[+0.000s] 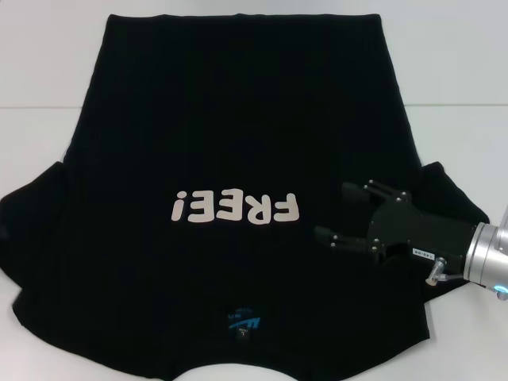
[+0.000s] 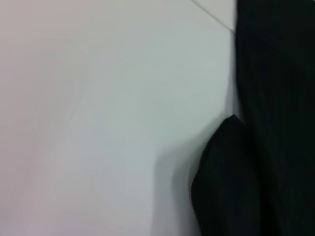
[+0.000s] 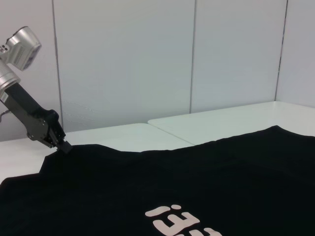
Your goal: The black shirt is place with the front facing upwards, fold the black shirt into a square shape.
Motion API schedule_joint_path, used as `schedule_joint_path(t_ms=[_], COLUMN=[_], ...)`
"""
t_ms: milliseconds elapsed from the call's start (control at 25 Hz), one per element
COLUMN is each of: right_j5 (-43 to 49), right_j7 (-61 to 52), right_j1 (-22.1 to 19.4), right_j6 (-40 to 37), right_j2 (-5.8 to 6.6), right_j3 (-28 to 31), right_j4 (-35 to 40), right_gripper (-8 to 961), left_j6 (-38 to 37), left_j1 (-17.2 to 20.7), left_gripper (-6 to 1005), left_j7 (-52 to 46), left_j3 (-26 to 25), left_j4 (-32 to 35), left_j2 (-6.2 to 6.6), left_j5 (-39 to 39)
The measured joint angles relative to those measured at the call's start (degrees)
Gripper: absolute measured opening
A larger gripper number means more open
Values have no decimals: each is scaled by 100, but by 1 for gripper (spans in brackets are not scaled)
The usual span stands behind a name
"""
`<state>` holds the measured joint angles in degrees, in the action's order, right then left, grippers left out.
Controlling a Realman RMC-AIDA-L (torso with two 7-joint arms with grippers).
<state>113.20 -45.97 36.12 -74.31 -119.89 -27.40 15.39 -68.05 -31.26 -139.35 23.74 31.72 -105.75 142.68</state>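
Head view: the black shirt [image 1: 238, 143] lies spread front up on the white counter [image 1: 452, 71], its "FREE!" print [image 1: 235, 207] reading upside down and its blue neck label [image 1: 242, 321] at the near edge. The right pincer [image 1: 337, 214] hovers over the shirt's right side just beside the print, its 2 fingers [image 1: 371, 188] spread apart, gripping nothing.

Left wrist view: counter, a sleeve edge and the shirt's body show.

Right wrist view: the left pincer [image 3: 64, 146] meets the shirt's far edge; whether it grips cannot be told.
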Motion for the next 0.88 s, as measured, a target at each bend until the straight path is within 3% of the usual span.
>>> schedule_joint_path(t_ms=[560,880], right_j5=[-9,-9], right_j7=[0,0], right_j1=[-28,-44], right_j6=[-17,-25], right_j2=[1,1], right_j3=[45,51], right_j4=[-2,-2], right_gripper=[928,928], left_j6=[-70,-122], left_j1=[120,149], left_gripper=[6,9], left_j7=[-88,-112], left_j3=[-80,-69], left_j4=[339,407], left_j2=[120,70], left_j5=[6,-26])
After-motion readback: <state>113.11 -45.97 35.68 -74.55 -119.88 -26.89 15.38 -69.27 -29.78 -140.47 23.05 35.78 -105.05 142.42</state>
